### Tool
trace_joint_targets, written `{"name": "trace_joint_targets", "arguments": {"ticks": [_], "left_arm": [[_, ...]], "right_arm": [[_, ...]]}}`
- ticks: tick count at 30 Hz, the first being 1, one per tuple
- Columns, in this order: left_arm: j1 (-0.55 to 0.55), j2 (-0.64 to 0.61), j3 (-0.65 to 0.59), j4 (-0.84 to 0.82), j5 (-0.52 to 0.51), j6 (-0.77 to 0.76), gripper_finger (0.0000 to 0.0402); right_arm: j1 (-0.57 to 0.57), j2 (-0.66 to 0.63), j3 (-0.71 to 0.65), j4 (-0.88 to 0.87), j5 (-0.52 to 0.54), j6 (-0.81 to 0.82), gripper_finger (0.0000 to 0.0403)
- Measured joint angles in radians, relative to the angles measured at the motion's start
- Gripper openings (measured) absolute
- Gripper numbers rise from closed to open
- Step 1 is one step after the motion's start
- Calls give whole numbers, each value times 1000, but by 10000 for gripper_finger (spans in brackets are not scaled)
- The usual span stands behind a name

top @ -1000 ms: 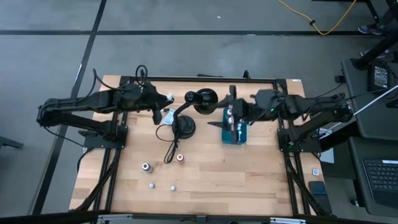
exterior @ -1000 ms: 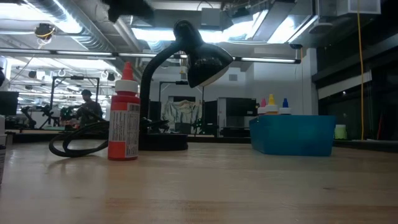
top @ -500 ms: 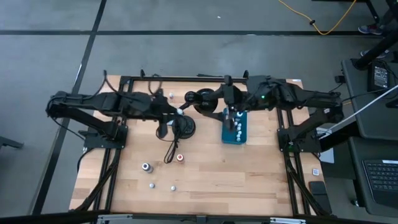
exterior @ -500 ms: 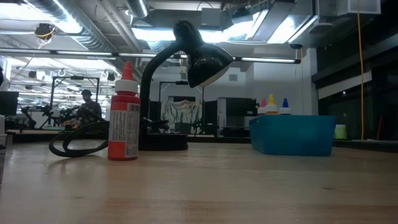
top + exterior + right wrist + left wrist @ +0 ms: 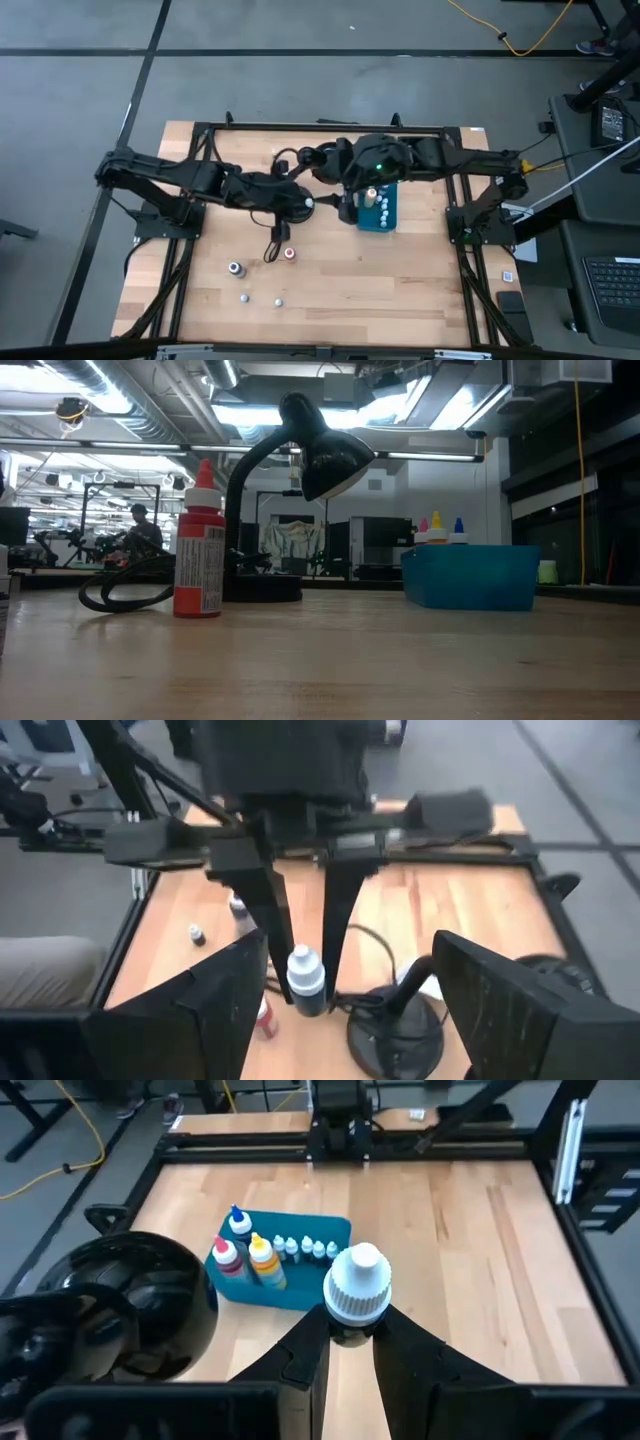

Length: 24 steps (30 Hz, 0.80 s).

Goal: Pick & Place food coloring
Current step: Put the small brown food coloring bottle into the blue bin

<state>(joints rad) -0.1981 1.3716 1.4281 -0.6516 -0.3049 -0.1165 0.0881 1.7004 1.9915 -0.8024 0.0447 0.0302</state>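
My left gripper point(image 5: 308, 203) is shut on a small food coloring bottle point(image 5: 355, 1285) with a white ribbed cap, held in the air over the black lamp's base. My right gripper point(image 5: 350, 1020) stands open just short of the bottle, facing it, beside the teal box point(image 5: 378, 210). The box holds several more bottles point(image 5: 262, 1255), standing upright. A red bottle point(image 5: 290, 253), another large bottle and two small ones point(image 5: 243, 297) stand on the table nearer the front. Neither gripper shows in the low view. My left gripper pinches the bottle's body point(image 5: 310, 995) just under the white cap point(image 5: 356, 1280) between its two fingers. The fingers come slanting down from the table's left. The bottle stands roughly upright, cap up, lifted clear of the table.
A black desk lamp point(image 5: 325, 160) with its round base point(image 5: 295, 205) and cable point(image 5: 272, 240) sits mid-table, right under the left gripper. The red bottle point(image 5: 200, 540) stands tall in the low view. Bare wood lies at the front right.
My left gripper has carried the bottle a short way toward the right, over the lamp base, nearing the teal box. My right gripper has come off the box toward the left and now faces the bottle.
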Motion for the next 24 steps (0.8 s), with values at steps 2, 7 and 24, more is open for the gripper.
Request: {"name": "trace_joint_targets", "arguments": {"ticks": [2, 7, 24], "left_arm": [[-9, 13, 10, -2, -23, 3, 64], [-18, 26, 15, -15, -60, 11, 64], [-18, 26, 15, -27, -60, 1, 64]], "right_arm": [[7, 16, 0, -4, -3, 17, 284], [34, 66, 0, -16, -5, 21, 284], [61, 96, 0, -42, -3, 43, 271]]}}
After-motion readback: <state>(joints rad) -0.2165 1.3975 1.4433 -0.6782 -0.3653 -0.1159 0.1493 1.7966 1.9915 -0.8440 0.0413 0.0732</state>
